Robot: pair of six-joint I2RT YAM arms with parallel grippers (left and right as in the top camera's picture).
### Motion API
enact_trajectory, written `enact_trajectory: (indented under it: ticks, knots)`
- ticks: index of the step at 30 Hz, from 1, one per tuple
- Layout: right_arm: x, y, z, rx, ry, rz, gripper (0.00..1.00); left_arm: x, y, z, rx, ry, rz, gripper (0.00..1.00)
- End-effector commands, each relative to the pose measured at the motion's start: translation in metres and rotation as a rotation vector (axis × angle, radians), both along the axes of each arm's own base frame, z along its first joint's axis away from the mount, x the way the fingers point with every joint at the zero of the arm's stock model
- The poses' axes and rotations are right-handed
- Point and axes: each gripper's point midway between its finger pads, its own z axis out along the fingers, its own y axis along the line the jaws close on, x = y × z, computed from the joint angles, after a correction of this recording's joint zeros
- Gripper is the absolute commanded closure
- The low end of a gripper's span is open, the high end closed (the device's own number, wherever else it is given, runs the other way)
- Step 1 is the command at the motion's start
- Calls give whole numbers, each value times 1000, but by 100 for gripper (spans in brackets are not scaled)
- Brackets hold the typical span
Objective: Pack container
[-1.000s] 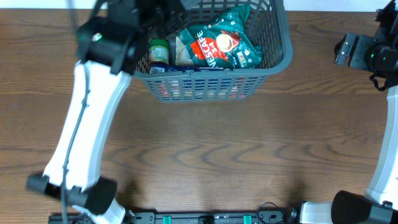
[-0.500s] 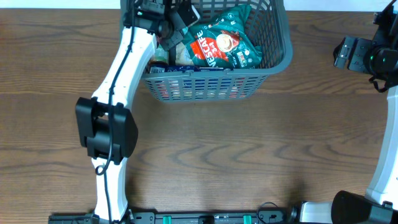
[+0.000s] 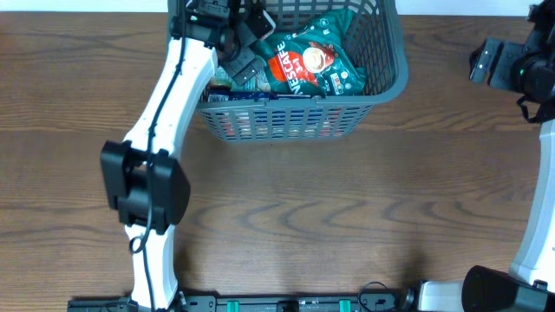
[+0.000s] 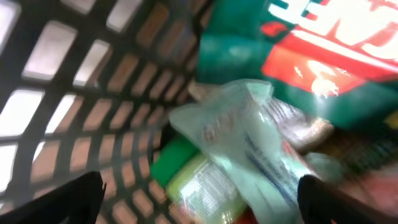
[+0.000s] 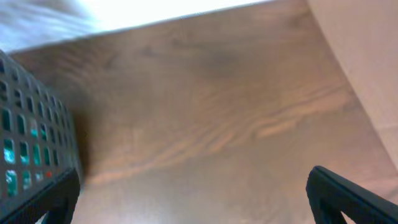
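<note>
Basket (image 3: 295, 117) is sitting at the far edge of the table (image 3: 347, 217), holding a green coffee bag (image 3: 308, 61), a clear packet (image 4: 249, 137) and a green-lidded jar (image 4: 193, 180). Left gripper (image 4: 199, 199) is hovering inside it, fingers apart and empty. Right gripper (image 5: 193, 199) is hanging beside it, also apart.

Container (image 3: 395, 78) crowded: Nescafe bag (image 3: 308, 65) fills middle, left hand (image 3: 247, 48) blocks left corner; table (image 3: 347, 208) before it passable.

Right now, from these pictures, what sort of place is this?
Most likely a robot lab workbench, not a shop or kitchen. A white left arm and a right arm stand at a wood-grain table, and the grey basket on it holds groceries such as a green Nescafe pouch.
</note>
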Motion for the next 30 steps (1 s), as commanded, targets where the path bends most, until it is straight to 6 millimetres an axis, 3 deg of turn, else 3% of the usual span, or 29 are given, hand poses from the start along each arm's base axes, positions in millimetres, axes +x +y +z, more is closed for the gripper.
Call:
enact_trajectory:
  ticks: [1, 4, 7, 12, 15, 19, 22, 25, 30]
  knots:
    - [20, 20, 18, 20, -101, 167, 1, -35, 25, 91, -19, -110, 104, 1]
    - [33, 31, 34, 45, -188, 228, 1, -66, 54, 130, -39, -139, 255, 1]
    - [33, 39, 36, 73, -201, 233, 1, -102, 78, 164, -86, -156, 353, 1]
    - [12, 45, 40, 99, -176, 212, 1, -162, 116, 208, -162, -199, 497, 1]
    - [-8, 42, 49, 91, -175, 158, 1, -193, 134, 223, -184, -220, 558, 1]
    - [-45, 40, 58, 61, -158, 108, 1, -227, 148, 224, -193, -206, 614, 1]
    - [-70, 46, 54, 65, -139, 105, 1, -240, 149, 217, -193, -208, 613, 1]
    - [-88, 50, 37, 70, -125, 105, 1, -250, 150, 199, -194, -209, 615, 1]
    - [-111, 64, -12, 42, -124, 178, 1, -256, 151, 159, -231, -270, 623, 1]
